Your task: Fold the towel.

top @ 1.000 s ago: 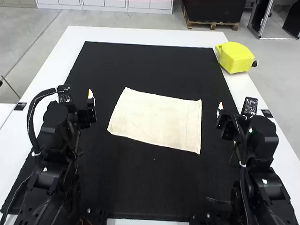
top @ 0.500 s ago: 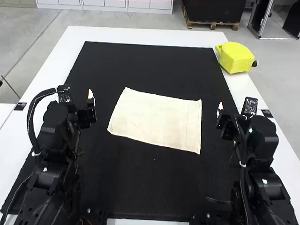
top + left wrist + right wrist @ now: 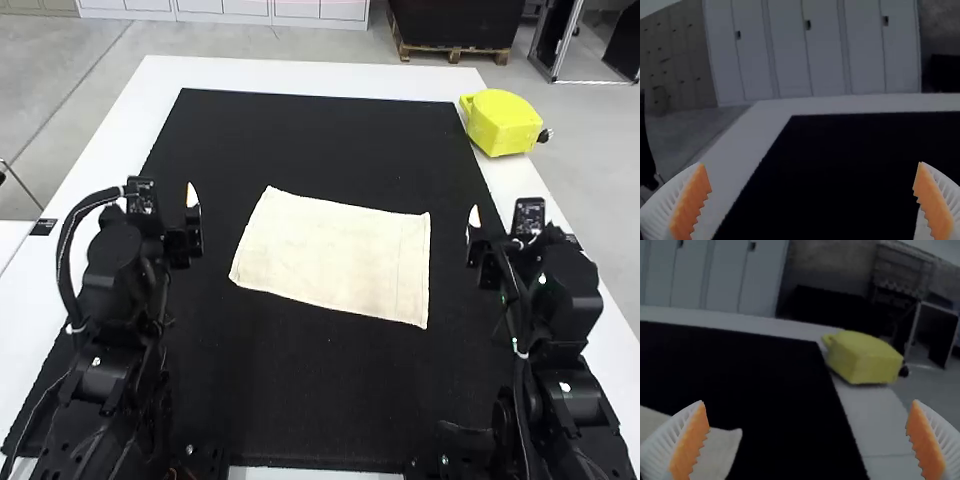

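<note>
likely light, limp towel spread between side edges of mat, best pinched at near corners; left gripper, right gripper gaping, empty.

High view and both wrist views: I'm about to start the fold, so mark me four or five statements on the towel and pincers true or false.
1. The towel lies flat on the black mat. True.
2. The left pincer and right pincer are both open. True.
3. One pincer grips a towel corner. False: neither pincer touches it.
4. In the high view, the yellow object is left of the towel. False: it is to the right, farther off.
5. The towel is bunched up. False: it is smoothed out.
</note>
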Controlling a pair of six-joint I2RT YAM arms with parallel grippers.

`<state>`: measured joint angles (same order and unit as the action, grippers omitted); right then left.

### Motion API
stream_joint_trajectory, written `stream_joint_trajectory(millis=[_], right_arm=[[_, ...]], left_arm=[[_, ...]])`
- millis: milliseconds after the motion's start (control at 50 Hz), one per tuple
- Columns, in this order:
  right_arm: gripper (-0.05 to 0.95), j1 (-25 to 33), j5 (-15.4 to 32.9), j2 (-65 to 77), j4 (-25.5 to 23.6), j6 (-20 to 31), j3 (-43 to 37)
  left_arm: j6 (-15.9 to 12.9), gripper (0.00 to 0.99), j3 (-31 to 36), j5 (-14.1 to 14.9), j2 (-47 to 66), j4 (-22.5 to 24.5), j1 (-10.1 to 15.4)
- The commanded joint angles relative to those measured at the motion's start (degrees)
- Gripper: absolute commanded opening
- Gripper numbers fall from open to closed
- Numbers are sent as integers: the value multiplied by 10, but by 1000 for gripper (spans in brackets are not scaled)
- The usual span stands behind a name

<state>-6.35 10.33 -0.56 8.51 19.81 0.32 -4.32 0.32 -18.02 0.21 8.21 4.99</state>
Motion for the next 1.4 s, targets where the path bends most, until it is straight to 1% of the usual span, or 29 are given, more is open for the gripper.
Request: stream_joint_trajectory(millis=[0, 40, 60, 100, 180, 260, 300, 340, 380, 460, 500, 540, 560, 600, 660, 700, 740, 820, 880, 900, 940, 980, 1040, 1080, 1120, 1200, 1240, 1320, 1380], right_arm=[[908, -1, -36, 5, 44, 122, -2], [908, -2, -43, 5, 72, 136, -2], [908, -2, -44, 5, 98, 143, -1], [907, -2, -46, 5, 127, 144, 7], [902, -2, -44, -1, 129, 140, 54], [902, -2, -39, -39, 124, 117, 118], [902, -2, -31, -79, 113, 99, 159], [903, -2, -21, -120, 104, 85, 193], [903, -2, -12, -169, 89, 59, 234], [905, -2, -8, -268, 25, 0, 323], [905, -2, -9, -310, -10, -35, 358], [903, -2, -15, -350, -39, -68, 388], [903, -2, -21, -374, -60, -86, 404], [905, -2, -25, -411, -85, -101, 421], [903, -1, -33, -462, -115, -118, 438], [903, -1, -54, -490, -139, -129, 442], [903, 0, -58, -515, -148, -141, 443], [902, 2, -84, -547, -155, -170, 433], [902, 3, -108, -560, -155, -191, 413], [902, 3, -115, -565, -155, -205, 404], [902, 4, -119, -569, -152, -217, 390], [900, 5, -129, -574, -147, -225, 369], [907, 6, -127, -577, -143, -226, 346], [908, 6, -126, -577, -134, -228, 333], [910, 6, -122, -578, -129, -228, 325], [910, 7, -121, -582, -118, -231, 312], [910, 7, -122, -586, -112, -231, 308], [907, 9, -124, -596, -94, -231, 295], [907, 9, -125, -604, -77, -231, 287]], left_arm=[[-83, 951, -2, 4, -5, 60, 2], [-88, 949, -1, 9, -5, 94, 2], [-89, 949, 3, 11, -4, 107, 2], [-92, 946, 10, 18, -4, 128, 3], [-96, 938, 50, 29, 2, 130, 6], [-97, 938, 102, 37, 35, 119, 9], [-96, 939, 139, 47, 66, 105, 11], [-96, 943, 170, 51, 100, 95, 12], [-95, 944, 203, 53, 142, 90, 15], [-95, 944, 278, 72, 241, 69, 17], [-93, 944, 306, 104, 279, 55, 12], [-90, 946, 335, 110, 322, 41, 5], [-83, 951, 350, 112, 349, 30, 1], [-72, 962, 372, 127, 391, 15, -2], [-62, 962, 400, 129, 453, -10, -8], [-60, 962, 413, 128, 490, -34, -10], [-58, 962, 424, 127, 524, -43, -12], [-55, 962, 431, 128, 577, -61, -10], [-52, 962, 430, 138, 606, -71, -10], [-50, 962, 430, 143, 619, -73, -9], [-44, 962, 429, 155, 636, -76, -9], [-23, 962, 429, 175, 654, -81, -9], [-3, 962, 428, 203, 679, -87, -10], [12, 962, 427, 227, 699, -87, -10], [19, 962, 426, 238, 715, -84, -9], [23, 962, 424, 254, 751, -71, -8], [23, 964, 424, 257, 768, -65, -7], [23, 961, 424, 275, 804, -51, -7], [23, 961, 424, 277, 828, -43, -7]])
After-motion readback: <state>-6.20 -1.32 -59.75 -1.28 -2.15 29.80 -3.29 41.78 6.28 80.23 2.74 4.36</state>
